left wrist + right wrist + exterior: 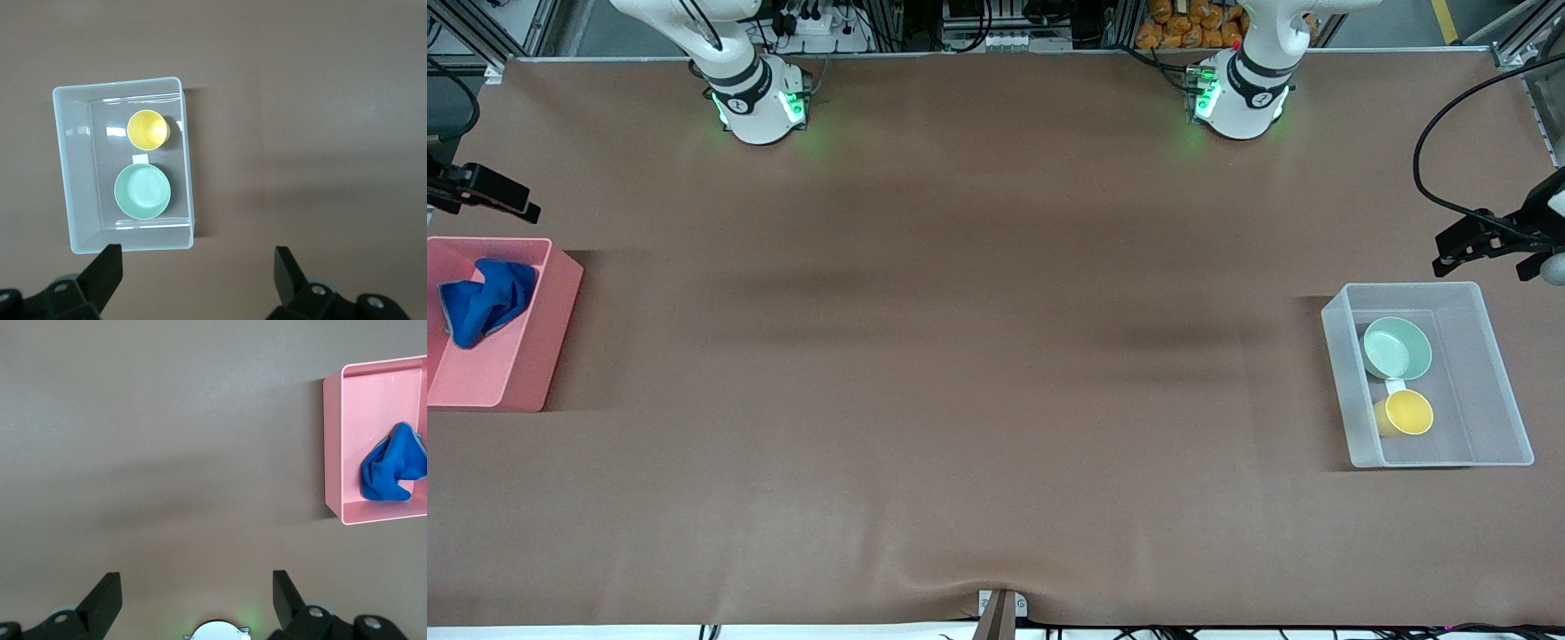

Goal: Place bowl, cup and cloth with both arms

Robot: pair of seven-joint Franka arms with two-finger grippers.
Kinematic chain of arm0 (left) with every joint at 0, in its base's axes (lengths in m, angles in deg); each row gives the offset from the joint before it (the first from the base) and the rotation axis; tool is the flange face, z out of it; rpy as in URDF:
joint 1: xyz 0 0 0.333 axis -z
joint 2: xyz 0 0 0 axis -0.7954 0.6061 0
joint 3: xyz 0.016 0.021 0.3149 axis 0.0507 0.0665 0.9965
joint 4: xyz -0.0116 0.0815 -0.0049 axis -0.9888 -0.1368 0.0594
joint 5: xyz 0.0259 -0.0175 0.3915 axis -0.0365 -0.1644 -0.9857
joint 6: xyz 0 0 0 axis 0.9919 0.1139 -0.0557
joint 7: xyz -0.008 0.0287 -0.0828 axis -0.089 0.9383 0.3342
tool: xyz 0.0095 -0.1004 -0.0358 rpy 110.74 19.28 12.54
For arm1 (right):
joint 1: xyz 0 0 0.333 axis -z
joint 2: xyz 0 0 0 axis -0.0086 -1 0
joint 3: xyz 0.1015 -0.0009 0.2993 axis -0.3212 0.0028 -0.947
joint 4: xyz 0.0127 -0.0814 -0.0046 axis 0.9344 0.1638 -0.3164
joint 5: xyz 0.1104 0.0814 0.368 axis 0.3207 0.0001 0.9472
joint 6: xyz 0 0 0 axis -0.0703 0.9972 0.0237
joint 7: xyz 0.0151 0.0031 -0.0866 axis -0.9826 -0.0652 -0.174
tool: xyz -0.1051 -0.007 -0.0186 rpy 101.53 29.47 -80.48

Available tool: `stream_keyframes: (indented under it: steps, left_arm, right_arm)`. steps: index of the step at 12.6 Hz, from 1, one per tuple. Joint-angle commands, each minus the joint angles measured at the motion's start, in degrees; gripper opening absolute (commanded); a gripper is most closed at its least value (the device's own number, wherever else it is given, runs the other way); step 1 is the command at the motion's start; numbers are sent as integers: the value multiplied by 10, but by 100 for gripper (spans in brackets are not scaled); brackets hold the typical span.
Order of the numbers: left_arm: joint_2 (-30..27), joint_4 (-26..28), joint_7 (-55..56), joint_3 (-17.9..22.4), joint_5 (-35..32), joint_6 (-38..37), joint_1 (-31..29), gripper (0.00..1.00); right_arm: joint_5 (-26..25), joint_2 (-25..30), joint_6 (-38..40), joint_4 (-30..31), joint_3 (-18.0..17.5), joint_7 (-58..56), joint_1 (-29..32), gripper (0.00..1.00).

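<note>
Front view: bowl [1397, 348] and cup [1405, 412] are sitting in the clear bin [1494, 373], cloth [486, 299] (crumpled) in the pink bin [534, 342]; left gripper [197, 277] and right gripper [197, 597] are hovering, fingers apart, empty.

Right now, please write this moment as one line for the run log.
bowl and cup: in clear bin | cloth: crumpled in pink bin | left gripper: open, empty | right gripper: open, empty

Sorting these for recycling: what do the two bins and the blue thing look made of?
The clear bin looks like frosted translucent plastic; the table shows through its walls. The pink bin looks like matte plastic, with smooth moulded walls. The cloth is soft fabric, crumpled into folds.
</note>
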Motion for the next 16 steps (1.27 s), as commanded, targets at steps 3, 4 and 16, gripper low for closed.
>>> stream_keyframes:
  steps: [3,4,16]
  left_arm:
    - [-18,5,6,-1,8,-6,1,100]
    - [-17,-7,7,1,11,-6,1,100]
    - [-10,-16,36,1,11,-17,4,100]
  right_arm:
    - [-6,7,-4,7,-6,-1,3,100]
    - [-6,7,-4,7,-6,0,3,100]
    - [-6,5,-6,7,-7,2,0,100]
